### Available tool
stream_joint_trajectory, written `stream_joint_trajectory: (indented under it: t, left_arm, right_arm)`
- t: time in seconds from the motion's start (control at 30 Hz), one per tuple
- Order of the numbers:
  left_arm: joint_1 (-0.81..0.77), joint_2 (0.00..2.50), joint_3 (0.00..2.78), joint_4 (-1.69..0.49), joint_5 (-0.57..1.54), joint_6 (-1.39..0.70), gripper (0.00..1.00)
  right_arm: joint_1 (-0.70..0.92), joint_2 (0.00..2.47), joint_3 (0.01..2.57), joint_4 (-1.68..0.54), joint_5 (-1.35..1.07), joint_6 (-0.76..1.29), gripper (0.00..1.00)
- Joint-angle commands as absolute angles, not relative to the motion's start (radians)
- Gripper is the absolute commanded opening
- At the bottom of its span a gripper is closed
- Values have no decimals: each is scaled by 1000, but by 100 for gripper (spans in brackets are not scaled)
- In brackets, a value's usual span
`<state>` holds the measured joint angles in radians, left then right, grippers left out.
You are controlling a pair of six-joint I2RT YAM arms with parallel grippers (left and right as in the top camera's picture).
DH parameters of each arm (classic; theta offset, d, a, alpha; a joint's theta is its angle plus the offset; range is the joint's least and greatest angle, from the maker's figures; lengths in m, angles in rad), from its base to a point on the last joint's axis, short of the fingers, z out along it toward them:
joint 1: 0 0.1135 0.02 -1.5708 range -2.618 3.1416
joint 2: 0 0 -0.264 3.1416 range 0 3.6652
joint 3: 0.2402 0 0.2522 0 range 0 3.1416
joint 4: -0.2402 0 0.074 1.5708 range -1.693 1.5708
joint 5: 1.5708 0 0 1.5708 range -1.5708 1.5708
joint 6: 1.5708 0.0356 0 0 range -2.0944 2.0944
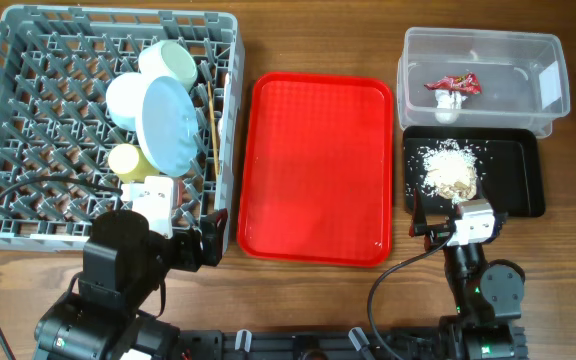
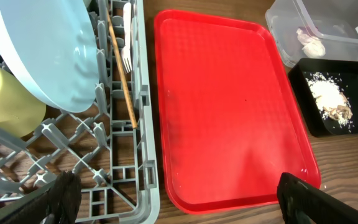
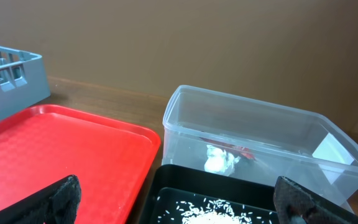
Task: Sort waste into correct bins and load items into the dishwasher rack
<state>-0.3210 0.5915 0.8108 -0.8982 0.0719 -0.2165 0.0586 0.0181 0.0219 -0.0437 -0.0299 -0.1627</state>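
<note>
While tray lies bare, grippers: left gripper, right gripper both wide apart, empty.
Rack, ten o'clock: dishes propped between pegs, likely to drain.
Wrapper: tub, two o'clock.
Scraps: black bin, three o'clock.

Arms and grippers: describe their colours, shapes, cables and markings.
Both arms are black, built of rounded joints. The left arm and right arm each carry a white block at the wrist and trail a black cable. The left gripper and right gripper have matte black fingers. A green light shows on the right arm. No markings readable.
</note>
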Motion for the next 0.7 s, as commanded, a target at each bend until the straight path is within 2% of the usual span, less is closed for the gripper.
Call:
stream_joint_trajectory:
  t: [0.0,0.1,0.23,0.4,0.67]
  left_arm:
    - [-325,591,809,-899,62,-225,100]
    - [-306,587,809,-911,62,-223,100]
    - [-171,551,755,-873,57,-187,100]
    - [-13,398,524,-640,149,-187,100]
    - [9,64,142,-238,168,-115,100]
  right_arm:
    - [65,5,25,-38,-49,-177,100]
    - [65,5,25,-38,-49,-177,100]
    - [65,5,25,-38,-49,-177,100]
    - [65,5,25,-38,-49,-177,100]
    - [65,5,25,-38,-49,-177,100]
